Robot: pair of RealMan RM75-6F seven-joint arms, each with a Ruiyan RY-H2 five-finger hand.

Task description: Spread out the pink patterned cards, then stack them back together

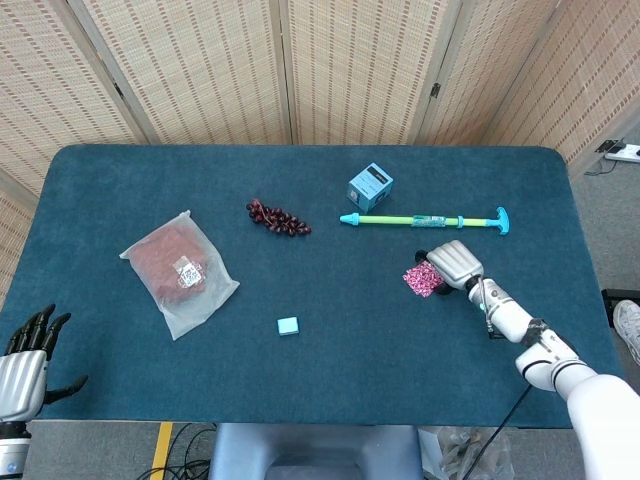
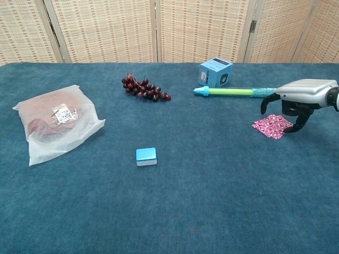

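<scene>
Pink cards point(image 2: 271, 127) lie under the right robot hand's point(image 2: 296, 103) curled fingertips.

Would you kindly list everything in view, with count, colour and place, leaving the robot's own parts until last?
table: one, dark teal cloth top, under everything
cards: one small pile, pink patterned, right side, at the right hand's fingertips
bag: one, clear with red contents, left side
grapes: one bunch, dark red, centre back
box: one, blue, back right
pump: one, green and cyan, lying in front of the box
block: one, light blue, centre front
right hand: silver, fingers curled over the cards
left hand: silver and black, front left table edge, empty
</scene>
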